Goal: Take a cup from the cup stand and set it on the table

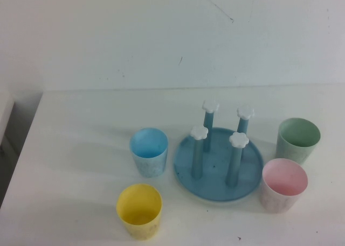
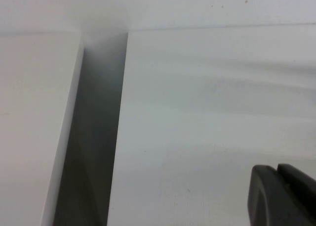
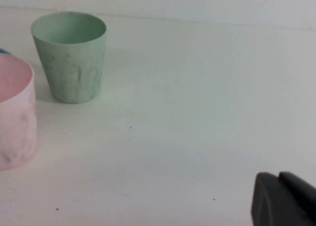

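Right hand [image 3: 285,199] clenched, cup [image 3: 70,55] ahead on worktop [image 3: 197,112] | left hand [image 2: 284,196] clenched, parked | stand [image 1: 218,165] bare: arms best kept clear.

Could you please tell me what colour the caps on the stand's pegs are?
White, flower-shaped caps atop blue pegs of the stand; the high view shows them best.

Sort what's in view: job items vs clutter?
Job:
- pale mint-green plastic tumbler, upright on the table, off the stand
- round blue plastic cup stand, pegs bare
- white tabletop
- left gripper, right gripper, both shut, holding nothing

Lying about:
- light blue cup
- yellow cup
- pink cup
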{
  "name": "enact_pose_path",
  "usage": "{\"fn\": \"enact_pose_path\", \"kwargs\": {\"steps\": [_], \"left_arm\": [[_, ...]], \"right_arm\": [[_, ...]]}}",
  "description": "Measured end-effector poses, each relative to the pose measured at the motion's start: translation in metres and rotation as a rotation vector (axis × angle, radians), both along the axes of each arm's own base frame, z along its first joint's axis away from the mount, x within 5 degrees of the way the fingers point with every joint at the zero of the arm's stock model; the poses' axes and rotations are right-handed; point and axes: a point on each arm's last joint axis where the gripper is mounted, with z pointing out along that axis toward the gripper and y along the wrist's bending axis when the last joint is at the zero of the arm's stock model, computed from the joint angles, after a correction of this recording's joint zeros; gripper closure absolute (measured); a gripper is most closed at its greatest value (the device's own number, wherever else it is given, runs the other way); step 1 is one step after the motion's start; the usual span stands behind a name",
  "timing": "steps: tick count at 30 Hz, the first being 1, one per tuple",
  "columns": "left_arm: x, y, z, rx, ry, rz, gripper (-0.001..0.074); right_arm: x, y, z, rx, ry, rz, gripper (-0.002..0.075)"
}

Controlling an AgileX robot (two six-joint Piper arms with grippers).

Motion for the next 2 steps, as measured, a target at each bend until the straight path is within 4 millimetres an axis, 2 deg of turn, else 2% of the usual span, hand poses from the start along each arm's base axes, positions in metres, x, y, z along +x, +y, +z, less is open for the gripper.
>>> {"fn": "enact_pose_path", "kwargs": {"steps": [2], "left_arm": [[0.0000, 0.0000, 0.0000, 0.000, 0.000, 0.000, 0.0737]], "right_arm": [[0.0000, 0.0000, 0.0000, 0.000, 0.000, 0.000, 0.0729]]}}
